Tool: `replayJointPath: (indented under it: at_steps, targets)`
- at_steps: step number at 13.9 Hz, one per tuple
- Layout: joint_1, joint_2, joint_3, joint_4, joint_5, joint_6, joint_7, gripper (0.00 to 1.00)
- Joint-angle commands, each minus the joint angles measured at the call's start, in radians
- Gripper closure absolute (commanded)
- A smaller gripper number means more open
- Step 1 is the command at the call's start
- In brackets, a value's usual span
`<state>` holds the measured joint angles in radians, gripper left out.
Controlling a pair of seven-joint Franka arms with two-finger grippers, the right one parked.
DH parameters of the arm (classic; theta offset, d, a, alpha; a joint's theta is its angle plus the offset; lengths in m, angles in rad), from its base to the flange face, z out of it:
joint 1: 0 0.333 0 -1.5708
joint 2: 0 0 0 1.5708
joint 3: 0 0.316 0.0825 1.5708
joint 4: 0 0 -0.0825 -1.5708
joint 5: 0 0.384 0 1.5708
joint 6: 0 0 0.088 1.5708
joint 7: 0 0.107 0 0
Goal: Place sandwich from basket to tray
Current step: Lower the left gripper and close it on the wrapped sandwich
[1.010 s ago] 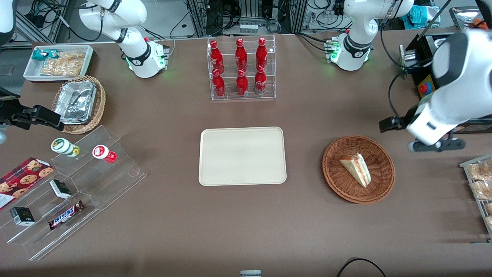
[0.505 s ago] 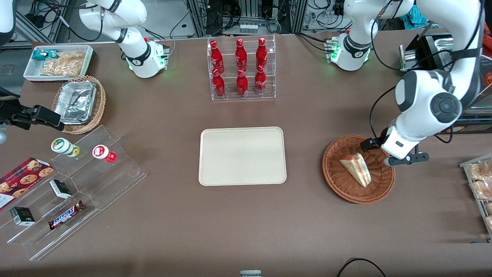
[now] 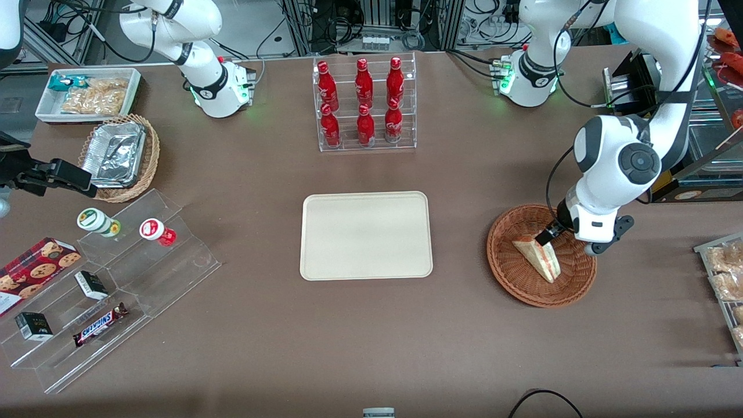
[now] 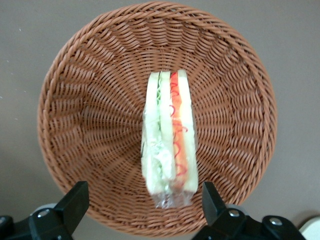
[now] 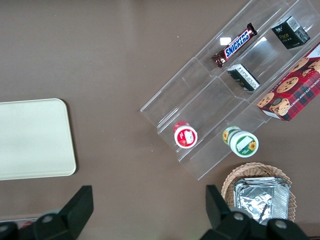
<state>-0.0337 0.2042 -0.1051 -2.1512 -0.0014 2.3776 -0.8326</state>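
Observation:
The sandwich point(image 3: 537, 255), a clear-wrapped white wedge with red and green filling, lies in the round reddish-brown wicker basket point(image 3: 522, 290). My gripper point(image 3: 548, 235) hangs over the basket, still well above the sandwich. In the left wrist view the sandwich point(image 4: 167, 140) lies lengthwise in the basket point(image 4: 90, 100). The gripper point(image 4: 144, 200) is open there, its black fingers point(image 4: 75, 200) spread wider than the sandwich and touching nothing. The cream tray point(image 3: 365, 235) lies flat and bare at mid-table, beside the basket toward the parked arm's end, and shows partly in the right wrist view point(image 5: 30, 140).
A clear rack of red bottles point(image 3: 364, 104) stands farther from the front camera than the tray. A stepped acrylic stand with snacks point(image 3: 116, 278), a lighter basket of foil trays point(image 3: 119, 154) and a white snack bin point(image 3: 87, 93) sit toward the parked arm's end. A snack rack point(image 3: 725, 278) is at the working arm's end.
The working arm has swung in from its end of the table and come down over the basket. The gripper now hangs still well above the sandwich. Sandwich, basket and tray have not moved.

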Motion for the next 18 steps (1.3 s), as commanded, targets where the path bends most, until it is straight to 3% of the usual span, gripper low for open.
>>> replayJointPath:
  at_steps: [1, 4, 5, 7, 8, 9, 14, 18]
  targets:
    - [-0.021, 0.075, 0.005, 0.036, 0.001, 0.054, -0.078, 0.00]
    - [-0.022, 0.122, 0.005, 0.048, 0.000, 0.069, -0.092, 0.03]
    - [-0.022, 0.133, 0.005, 0.051, 0.000, 0.074, -0.105, 0.11]
    - [-0.022, 0.135, 0.005, 0.053, 0.001, 0.069, -0.106, 0.65]
    - [-0.022, 0.129, 0.005, 0.056, 0.001, 0.063, -0.106, 0.85]
    - [-0.022, 0.123, 0.005, 0.060, 0.003, 0.046, -0.102, 0.90]
    - [-0.052, 0.107, 0.004, 0.209, 0.009, -0.202, -0.083, 0.92]
    - [-0.138, 0.132, 0.002, 0.347, 0.005, -0.383, 0.263, 0.88]
